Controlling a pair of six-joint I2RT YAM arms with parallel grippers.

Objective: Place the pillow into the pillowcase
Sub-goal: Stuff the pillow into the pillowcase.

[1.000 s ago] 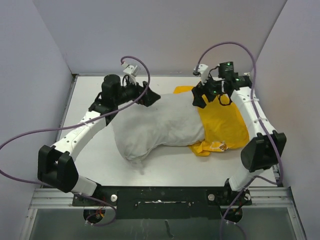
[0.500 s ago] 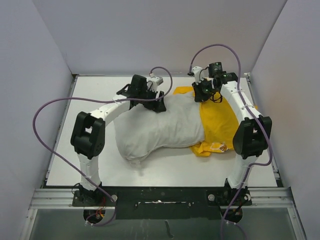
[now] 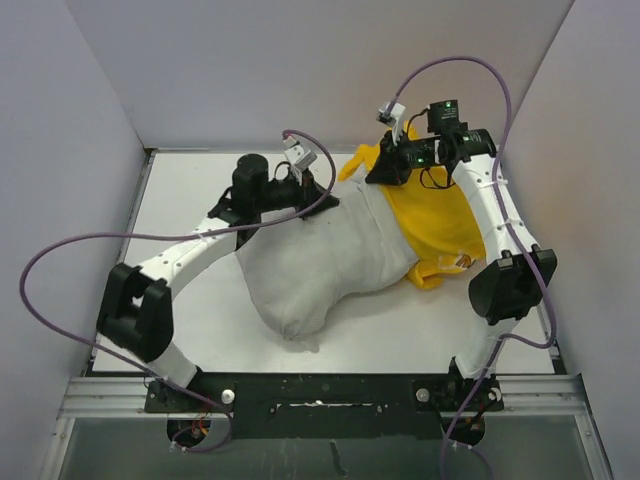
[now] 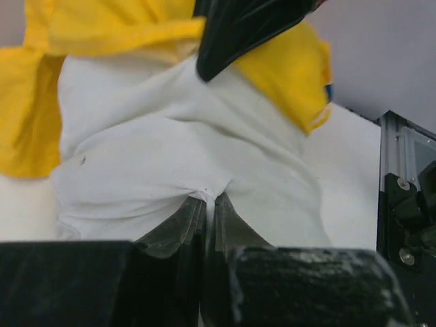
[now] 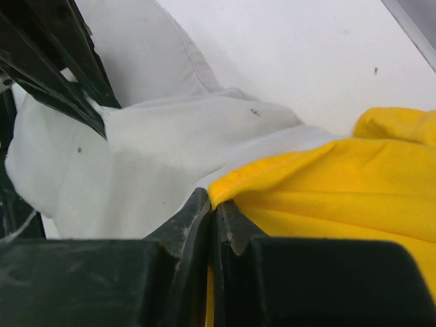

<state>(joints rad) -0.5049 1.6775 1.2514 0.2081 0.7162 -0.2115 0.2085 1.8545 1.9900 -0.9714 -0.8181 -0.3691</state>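
The white pillow (image 3: 320,262) lies across the middle of the table, its right end inside the mouth of the yellow pillowcase (image 3: 445,222). My left gripper (image 3: 328,192) is at the pillow's far edge and is shut on a pinch of the pillow's white fabric (image 4: 170,150), as the left wrist view (image 4: 210,197) shows. Just to its right, my right gripper (image 3: 372,175) is shut on the yellow hem of the pillowcase (image 5: 340,197), with its tips (image 5: 214,197) clamping the hem over the pillow (image 5: 150,157). The two grippers are close together.
The white tabletop (image 3: 190,200) is enclosed by grey walls on the left, back and right. A metal rail (image 3: 320,385) with the arm bases runs along the near edge. Purple cables loop above both arms.
Both grippers have closed, the left on the pillow and the right on the pillowcase hem. The hem has been lifted at the far side, and the pillow's left end has swung nearer.
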